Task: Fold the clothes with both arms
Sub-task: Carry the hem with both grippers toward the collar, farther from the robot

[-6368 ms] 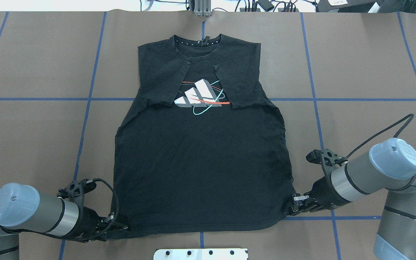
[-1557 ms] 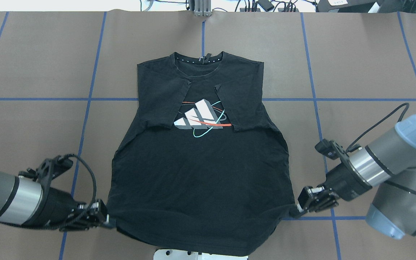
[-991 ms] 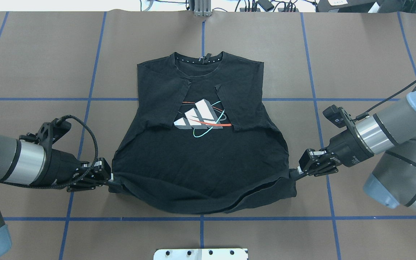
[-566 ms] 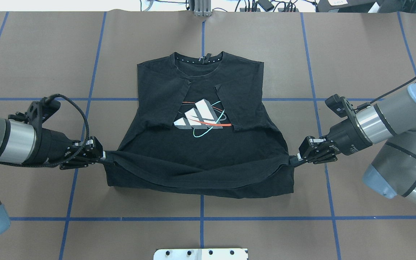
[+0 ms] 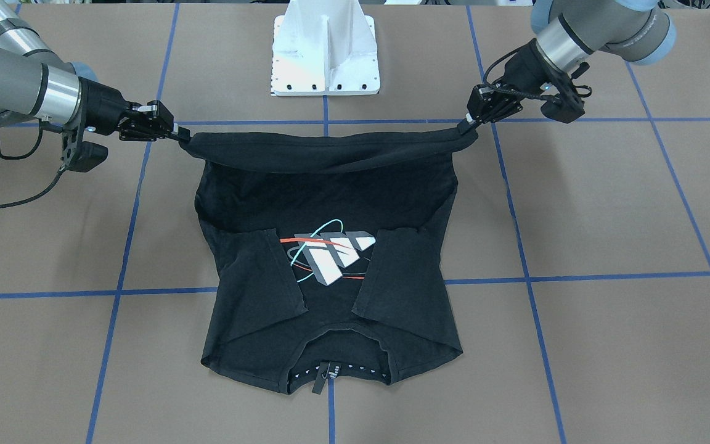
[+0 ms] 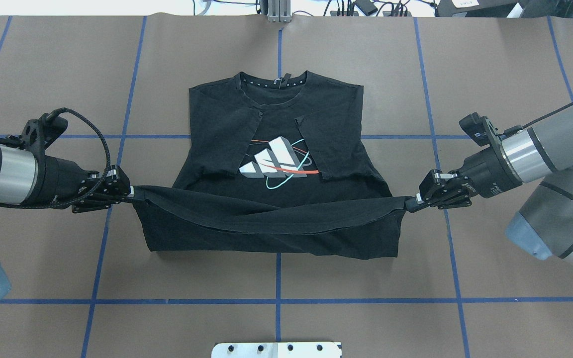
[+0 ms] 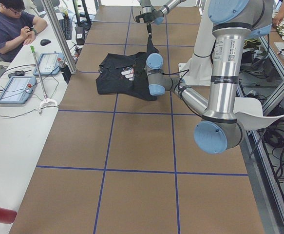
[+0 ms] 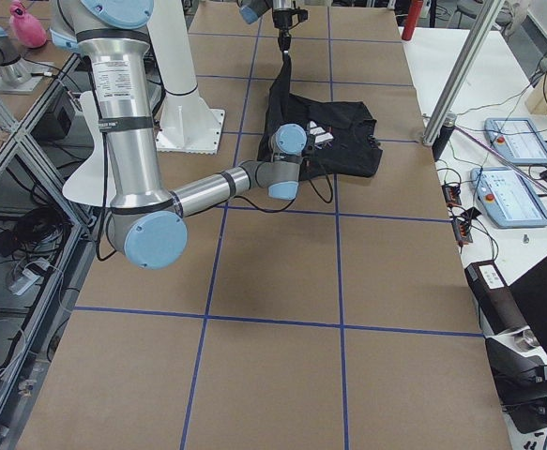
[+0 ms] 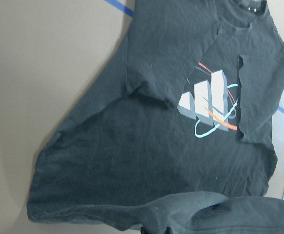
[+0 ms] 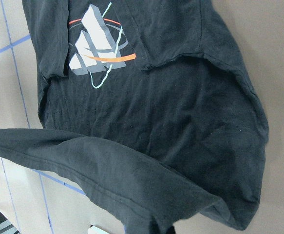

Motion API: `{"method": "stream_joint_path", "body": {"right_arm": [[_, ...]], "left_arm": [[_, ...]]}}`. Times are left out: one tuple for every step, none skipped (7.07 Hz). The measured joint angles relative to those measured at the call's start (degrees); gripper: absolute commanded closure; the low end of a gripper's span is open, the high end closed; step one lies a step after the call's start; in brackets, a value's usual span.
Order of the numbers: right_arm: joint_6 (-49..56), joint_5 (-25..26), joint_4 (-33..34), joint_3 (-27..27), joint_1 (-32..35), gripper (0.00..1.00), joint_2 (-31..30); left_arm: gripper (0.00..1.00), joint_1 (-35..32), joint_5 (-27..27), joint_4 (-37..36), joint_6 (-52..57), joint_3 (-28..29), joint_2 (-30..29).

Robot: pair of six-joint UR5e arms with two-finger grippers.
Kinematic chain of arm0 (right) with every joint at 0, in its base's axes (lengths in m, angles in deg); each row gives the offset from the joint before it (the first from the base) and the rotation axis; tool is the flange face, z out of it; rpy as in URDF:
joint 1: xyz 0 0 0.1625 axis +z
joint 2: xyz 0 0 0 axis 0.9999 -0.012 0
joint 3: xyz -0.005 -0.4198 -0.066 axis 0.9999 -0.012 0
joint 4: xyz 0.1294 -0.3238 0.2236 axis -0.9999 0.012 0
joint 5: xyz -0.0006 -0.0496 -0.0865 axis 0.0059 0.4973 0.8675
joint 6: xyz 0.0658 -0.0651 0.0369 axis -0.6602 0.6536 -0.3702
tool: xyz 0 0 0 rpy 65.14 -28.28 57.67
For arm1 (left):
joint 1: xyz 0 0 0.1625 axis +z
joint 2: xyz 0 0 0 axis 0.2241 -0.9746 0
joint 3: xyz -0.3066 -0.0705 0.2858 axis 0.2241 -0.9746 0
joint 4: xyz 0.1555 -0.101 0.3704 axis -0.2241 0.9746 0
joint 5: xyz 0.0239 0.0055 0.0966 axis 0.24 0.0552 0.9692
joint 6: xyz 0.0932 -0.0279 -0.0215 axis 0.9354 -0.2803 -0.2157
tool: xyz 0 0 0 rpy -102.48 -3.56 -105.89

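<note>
Sleeves [image 6: 222,134] lie folded in beside the logo [image 6: 276,154], and I hold the shirt [image 6: 316,99] on the desk [image 6: 67,74] by its hem [image 6: 266,219] corners, left fingers [image 6: 126,190] and right fingers [image 6: 418,199] clamped there, lifted just short of the logo; laying it over remains.

Black T-shirt [image 6: 227,114], hem stretched taut between left arm [image 6: 13,174] and right arm [image 6: 540,149].

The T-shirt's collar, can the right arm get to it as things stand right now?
Probably yes, though not freely: the right gripper is shut on a hem corner of the T-shirt, so it would carry cloth along. Nothing stands between it and the collar.
</note>
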Motion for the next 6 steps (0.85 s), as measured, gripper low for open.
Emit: {"method": "stream_joint_path", "body": {"right_arm": [[-0.04,0.0,0.0,0.0,0.72,1.0,0.35],[-0.08,-0.03,-0.02,0.01,1.41,1.0,0.52],[-0.13,0.05,-0.06,0.04,1.87,1.0,0.61],[-0.13,0.39,-0.08,0.07,2.18,1.0,0.64],[-0.12,0.81,-0.07,0.07,2.71,1.0,0.69],[-0.14,1.27,-0.03,0.07,3.38,1.0,0.92]], "left_arm": [[1.0,-0.61,-0.04,0.0,0.08,0.13,-0.05],[1.0,-0.96,-0.04,0.0,0.11,0.2,-0.08],[1.0,-1.09,0.04,0.0,0.12,0.26,-0.19],[1.0,-1.12,0.22,0.03,0.12,0.56,-0.45],[1.0,-1.25,0.44,0.06,0.12,1.13,-0.73],[1.0,-1.5,0.57,0.08,0.12,1.73,-1.01]]}}
